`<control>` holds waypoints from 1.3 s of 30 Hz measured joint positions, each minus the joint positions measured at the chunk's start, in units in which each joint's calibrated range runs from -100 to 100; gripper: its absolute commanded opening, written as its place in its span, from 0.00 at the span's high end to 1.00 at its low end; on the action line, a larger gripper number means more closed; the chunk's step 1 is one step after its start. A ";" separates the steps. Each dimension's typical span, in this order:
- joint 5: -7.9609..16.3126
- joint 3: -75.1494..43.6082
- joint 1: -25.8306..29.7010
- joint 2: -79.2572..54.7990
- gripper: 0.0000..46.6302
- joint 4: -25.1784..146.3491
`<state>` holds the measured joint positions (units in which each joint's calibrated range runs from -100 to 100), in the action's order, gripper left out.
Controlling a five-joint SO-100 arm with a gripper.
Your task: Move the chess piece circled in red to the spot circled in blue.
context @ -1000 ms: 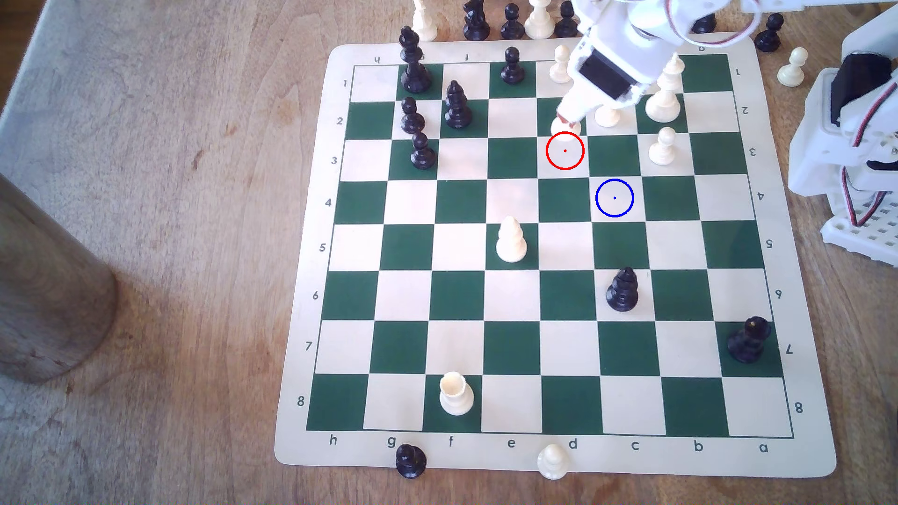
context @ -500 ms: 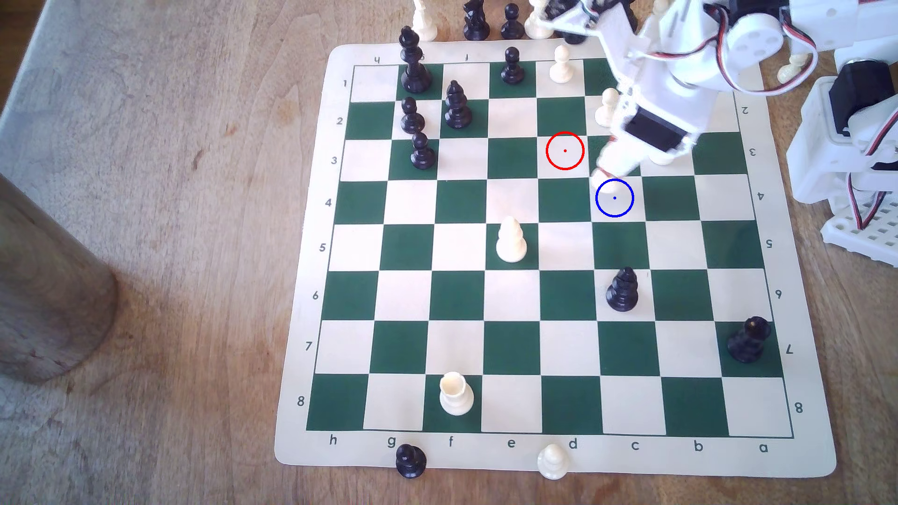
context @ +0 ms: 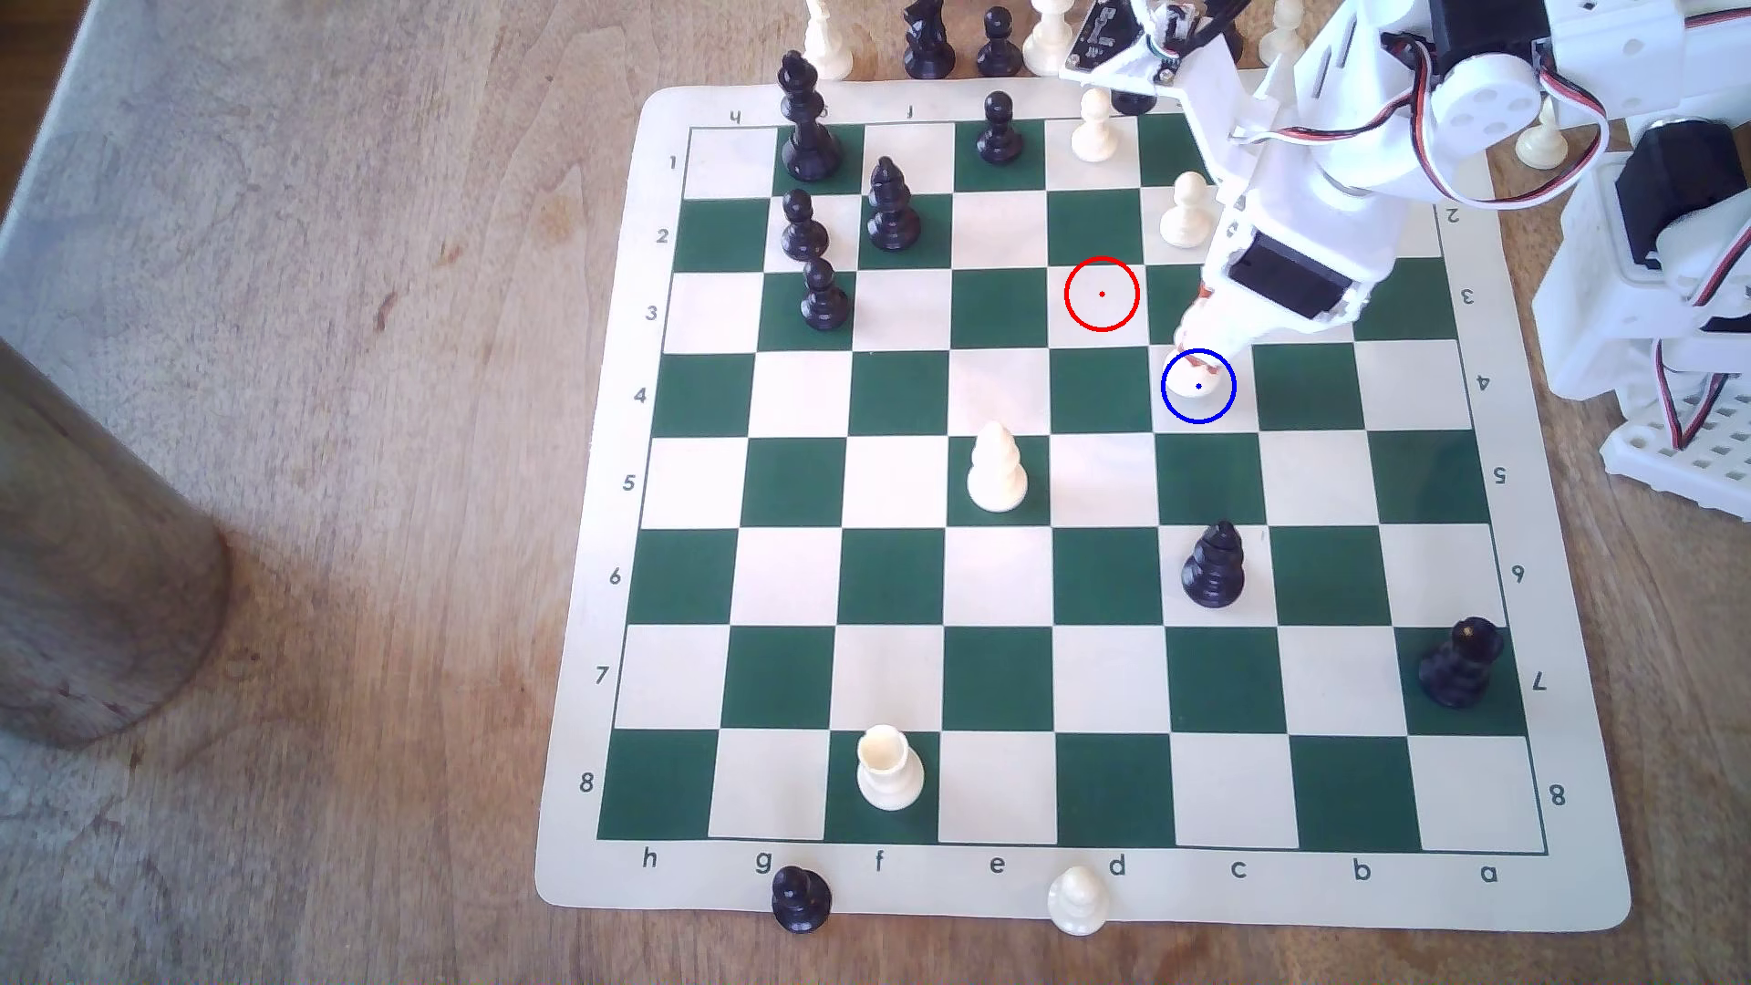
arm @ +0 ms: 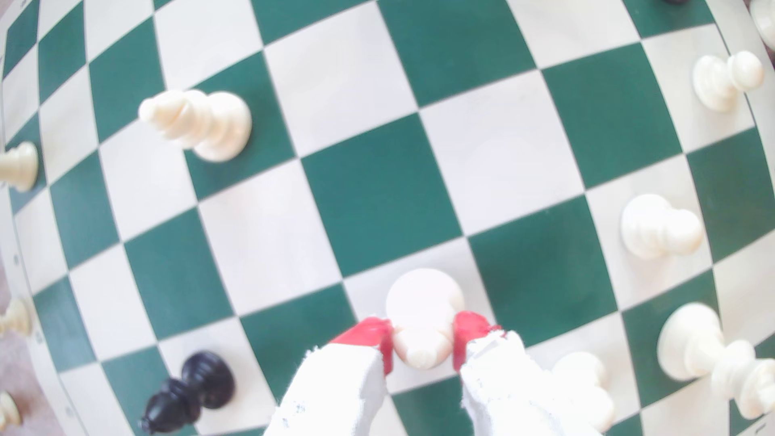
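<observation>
Bishop (arm: 421, 331) is sitting clenched in my hand (arm: 422, 346), its base over the blue-ringed square (context: 1222, 402); my arm is hiding its head in the exterior view.

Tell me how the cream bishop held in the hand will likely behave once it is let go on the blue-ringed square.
The bishop looks like stiff, smooth plastic, so it may slip between the red fingertips of the hand. Its wide round base should probably steady it on the blue-ringed square, unless released tilted.
</observation>
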<state>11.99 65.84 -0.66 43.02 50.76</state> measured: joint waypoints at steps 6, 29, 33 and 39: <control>0.00 0.00 1.62 -0.34 1.00 -0.48; -0.78 1.17 0.96 -2.18 0.48 -0.96; -1.27 1.17 -0.29 -1.09 0.46 1.12; -1.90 1.17 -1.25 5.36 0.45 7.65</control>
<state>10.09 67.01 -1.92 48.39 58.41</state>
